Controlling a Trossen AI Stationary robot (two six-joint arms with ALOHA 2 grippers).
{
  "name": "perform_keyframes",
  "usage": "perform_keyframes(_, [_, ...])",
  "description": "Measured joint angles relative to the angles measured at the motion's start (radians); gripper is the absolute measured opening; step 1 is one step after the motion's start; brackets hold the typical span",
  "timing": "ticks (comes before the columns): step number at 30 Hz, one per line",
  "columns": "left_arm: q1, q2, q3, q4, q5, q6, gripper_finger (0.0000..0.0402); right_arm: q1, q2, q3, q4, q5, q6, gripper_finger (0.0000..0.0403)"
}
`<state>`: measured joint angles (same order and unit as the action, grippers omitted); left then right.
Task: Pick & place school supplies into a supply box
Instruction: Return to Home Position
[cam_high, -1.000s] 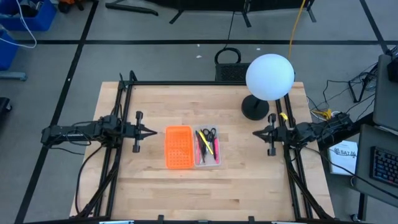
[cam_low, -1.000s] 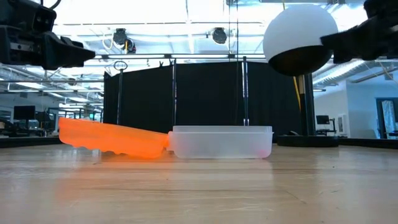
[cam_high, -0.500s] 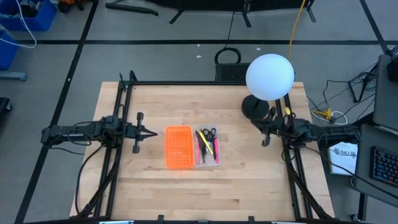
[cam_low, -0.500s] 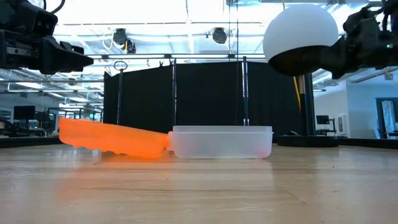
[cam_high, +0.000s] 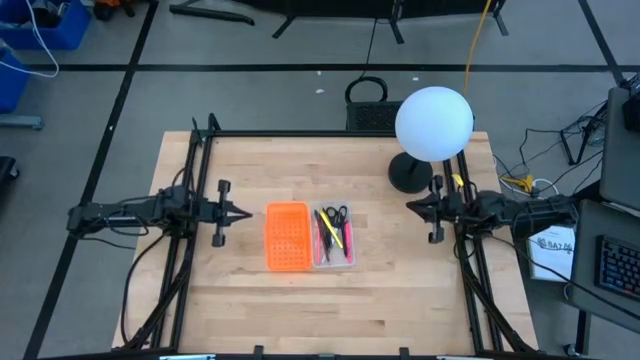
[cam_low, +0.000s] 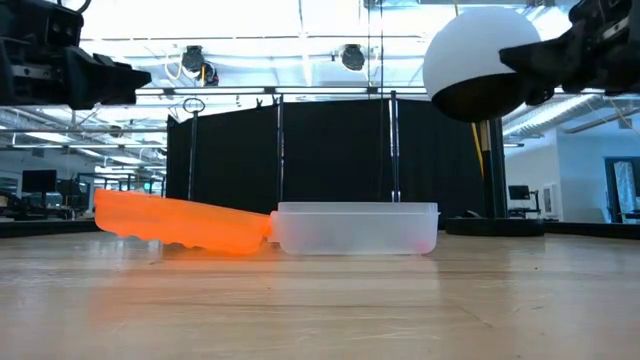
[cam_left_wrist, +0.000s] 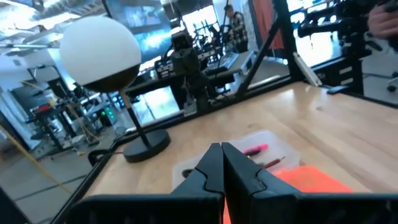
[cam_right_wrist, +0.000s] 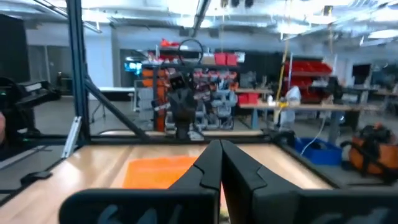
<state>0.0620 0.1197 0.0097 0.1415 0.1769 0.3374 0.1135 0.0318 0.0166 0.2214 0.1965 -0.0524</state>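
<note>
- Supply box (cam_high: 334, 263): a shallow clear plastic tray lying near the middle of the tabletop (cam_high: 300, 310), between the two arms and well apart from both.
- School supplies: small black-handled scissors (cam_high: 338, 213) lie at the box's far end. Several thin pens (cam_high: 328, 236), among them pink, red, yellow and black ones, lie lengthwise beside one another inside the box. None lies loose on the tabletop.
- Orange perforated piece (cam_high: 287, 236): a rectangle of about the same size as the box, lying along the box's left long side and touching it. The low view shows it tilted, its outer edge raised and its inner edge down against the box wall.
- Left tool (cam_high: 245, 213): held above the left part of the tabletop, pointing toward the orange piece. Its fingers are pressed together and hold nothing.
- Right tool (cam_high: 410, 209): held above the right part of the tabletop, pointing toward the box. Its fingers are likewise pressed together and empty.
- Globe lamp (cam_high: 433, 123): a white sphere on a thin stem with a round black base, standing at the far right of the tabletop, near the right arm.
</note>
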Motion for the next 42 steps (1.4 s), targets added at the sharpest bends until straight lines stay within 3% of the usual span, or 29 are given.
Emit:
perform_keyframes(4, [0.000, -0.043, 0.000, -0.042, 0.007, -0.009, 0.0001, 0.048, -0.007, 0.000, 0.009, 0.088, -0.049, 0.0000])
perform_keyframes(9, [-0.013, -0.113, 0.001, -0.097, 0.006, -0.087, 0.0001, 0.096, -0.008, -0.001, 0.006, 0.096, -0.053, 0.0000])
perform_keyframes(12, [-0.048, -0.115, 0.002, -0.099, 0.002, -0.104, 0.0001, 0.131, -0.008, -0.001, 0.004, 0.152, -0.047, 0.0000])
perform_keyframes(22, [-0.155, -0.115, 0.002, -0.100, -0.132, -0.067, 0.0000, 0.248, -0.008, -0.002, -0.001, 0.233, -0.106, 0.0000])
perform_keyframes(28, [-0.157, -0.114, 0.002, -0.123, -0.149, -0.059, 0.0000, 0.275, -0.008, -0.002, -0.009, 0.165, -0.133, 0.0000])
perform_keyframes(42, [-0.164, -0.113, 0.002, -0.129, -0.156, -0.153, 0.0001, 0.275, -0.008, -0.002, -0.129, 0.201, 0.018, 0.0000])
